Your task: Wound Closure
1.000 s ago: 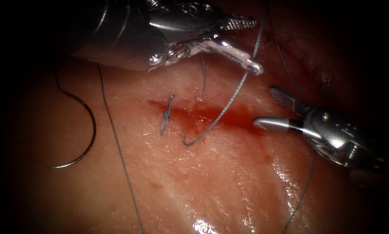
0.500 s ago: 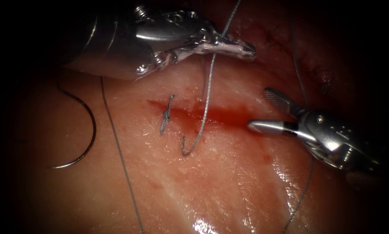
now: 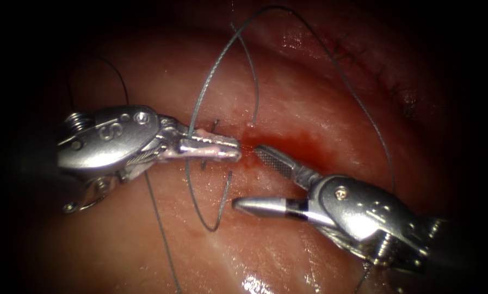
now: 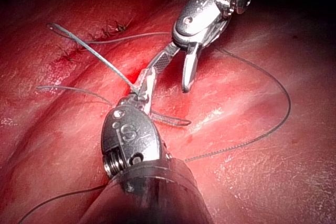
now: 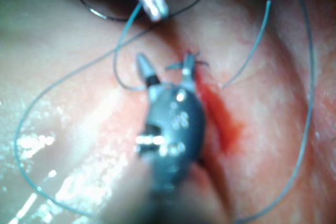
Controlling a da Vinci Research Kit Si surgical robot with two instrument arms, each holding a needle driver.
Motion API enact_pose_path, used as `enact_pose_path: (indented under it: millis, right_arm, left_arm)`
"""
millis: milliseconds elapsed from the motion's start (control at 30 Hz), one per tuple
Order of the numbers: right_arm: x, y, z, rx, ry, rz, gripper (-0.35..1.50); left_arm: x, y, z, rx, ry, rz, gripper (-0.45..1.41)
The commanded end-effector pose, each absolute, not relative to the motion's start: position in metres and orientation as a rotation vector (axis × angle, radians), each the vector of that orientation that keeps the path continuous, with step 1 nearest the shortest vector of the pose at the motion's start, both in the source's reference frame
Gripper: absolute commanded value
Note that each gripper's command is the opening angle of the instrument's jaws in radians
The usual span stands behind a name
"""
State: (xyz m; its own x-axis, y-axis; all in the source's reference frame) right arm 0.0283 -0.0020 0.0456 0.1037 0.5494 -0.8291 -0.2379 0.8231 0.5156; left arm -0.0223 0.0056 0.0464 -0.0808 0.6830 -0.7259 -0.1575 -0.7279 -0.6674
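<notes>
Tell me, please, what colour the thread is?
The thread is grey-blue, shown best in the endoscope view.

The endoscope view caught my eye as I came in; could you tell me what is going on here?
Both tools are at the cut in the tissue. The left gripper is shut on the thread, which arcs up and loops down past a knot on the cut. The right gripper is open beside it, holding nothing. The needle lies loose on the tissue, not in it.
</notes>
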Motion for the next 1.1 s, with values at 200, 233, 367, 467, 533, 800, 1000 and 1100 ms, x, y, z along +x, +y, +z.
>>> enact_pose_path:
  millis: [200, 233, 367, 467, 533, 800, 1000, 1100]
  right_arm:
    - [0.0344, -0.0038, 0.0458, 0.321, 1.393, 0.544, 1.30]
    - [0.0352, -0.0040, 0.0461, 0.322, 1.394, 0.546, 1.30]
    - [0.0365, -0.0043, 0.0467, 0.315, 1.385, 0.552, 1.30]
    - [0.0371, -0.0039, 0.0469, 0.298, 1.369, 0.570, 1.30]
    - [0.0371, -0.0037, 0.0468, 0.294, 1.369, 0.575, 1.30]
    - [0.0373, -0.0028, 0.0465, 0.289, 1.375, 0.591, 0.66]
    - [0.0362, -0.0031, 0.0470, 0.302, 1.367, 0.575, -0.35]
    - [0.0356, -0.0033, 0.0485, 0.292, 1.354, 0.570, -0.35]
  left_arm:
    - [-0.0218, 0.0052, 0.0469, -1.624, -0.534, 1.846, -0.45]
    - [-0.0219, 0.0052, 0.0469, -1.620, -0.528, 1.847, -0.45]
    - [-0.0222, 0.0051, 0.0468, -1.620, -0.528, 1.846, -0.45]
    - [-0.0223, 0.0047, 0.0466, -1.626, -0.533, 1.845, -0.45]
    - [-0.0224, 0.0046, 0.0465, -1.626, -0.532, 1.846, -0.45]
    - [-0.0224, 0.0040, 0.0466, -1.631, -0.531, 1.849, -0.45]
    - [-0.0222, 0.0042, 0.0465, -1.628, -0.532, 1.848, -0.45]
    - [-0.0225, 0.0046, 0.0463, -1.623, -0.446, 1.897, 0.49]
